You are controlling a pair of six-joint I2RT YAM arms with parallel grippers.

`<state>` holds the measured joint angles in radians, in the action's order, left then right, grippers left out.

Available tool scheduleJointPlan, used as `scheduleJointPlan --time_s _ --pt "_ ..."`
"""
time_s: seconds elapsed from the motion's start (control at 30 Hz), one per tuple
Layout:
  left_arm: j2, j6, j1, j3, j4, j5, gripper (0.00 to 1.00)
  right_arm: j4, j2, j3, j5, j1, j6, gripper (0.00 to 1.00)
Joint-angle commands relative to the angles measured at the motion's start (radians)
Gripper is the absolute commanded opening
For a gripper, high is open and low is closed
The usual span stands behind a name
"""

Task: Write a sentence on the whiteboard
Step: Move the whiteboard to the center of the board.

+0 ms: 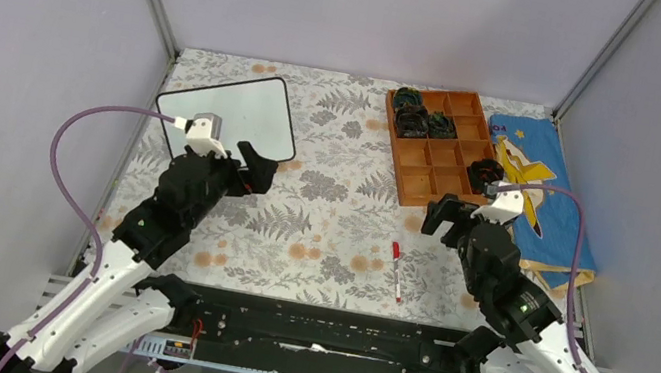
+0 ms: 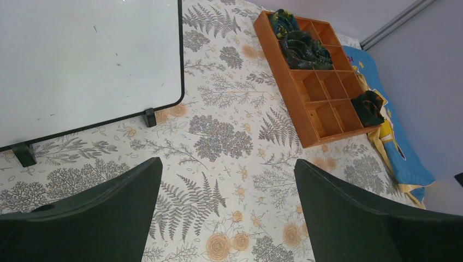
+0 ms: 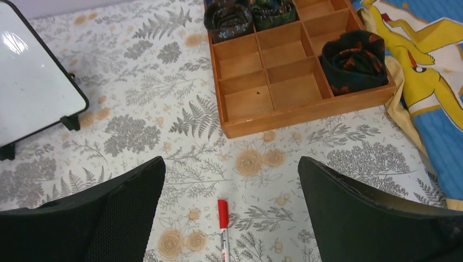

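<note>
Whiteboard [image 1: 248, 107]: you'll find it at the far left corner of the table, thin black frame and rounded corners, with two small black feet along its near edge
Board face: plain white in your left wrist view, only a few faint specks on it, no writing yet
Left gripper [image 1: 244, 168]: jaws spread wide and holding nothing; it hangs over the tablecloth just off the whiteboard's near right corner, not touching the board
Right gripper [image 1: 440, 220]: jaws also wide apart and holding nothing; it hovers just near of the wooden tray's near edge
Red marker [image 1: 395, 270]: lies flat on the tablecloth right of centre, in the near half of the table, with its red cap towards the far edge; it is between your two grippers, nearer the right one, and touched by neither
Wooden compartment tray [image 1: 446, 153]: sits towards the far right corner, slightly skewed to the table edges, well apart from the whiteboard
Dark rolled fabric bundles [image 1: 412, 114]: a cluster fills the tray's far-left compartments, and one more sits alone in a compartment on the tray's right side
Blue cloth [image 1: 559, 220]: lies along the right edge, printed with a yellow cartoon figure, just beside the tray
Floral tablecloth [image 1: 331, 217]: covers the table under everything
</note>
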<state>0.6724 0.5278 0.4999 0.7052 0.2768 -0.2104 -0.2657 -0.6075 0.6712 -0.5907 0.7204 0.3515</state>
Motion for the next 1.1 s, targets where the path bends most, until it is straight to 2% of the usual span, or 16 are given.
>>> scheduleJointPlan --time_s 0.0,0.2,0.4,0.6,0.8,1.07 --pt "-0.035 -0.042 0.008 0.019 -0.019 0.017 0.99 0.030 0.021 0.002 0.034 0.006 -0.007 1.00" --pt "-0.081 -0.047 0.008 -0.007 -0.034 -0.021 0.99 -0.095 -0.076 0.069 0.066 0.006 -0.003 0.97" --pt "-0.097 -0.056 0.008 -0.020 -0.045 -0.025 0.99 -0.093 -0.087 0.010 0.159 0.008 0.049 0.93" --pt "-0.138 -0.065 0.009 -0.047 -0.065 -0.036 0.99 -0.086 -0.075 -0.038 0.264 0.007 0.078 0.83" --pt "-0.131 -0.066 0.008 -0.048 -0.057 -0.067 0.99 -0.127 -0.114 -0.056 0.281 0.012 0.118 0.73" --pt "-0.069 -0.052 0.008 -0.016 0.009 -0.150 0.99 -0.081 -0.246 -0.103 0.236 0.109 0.204 0.69"
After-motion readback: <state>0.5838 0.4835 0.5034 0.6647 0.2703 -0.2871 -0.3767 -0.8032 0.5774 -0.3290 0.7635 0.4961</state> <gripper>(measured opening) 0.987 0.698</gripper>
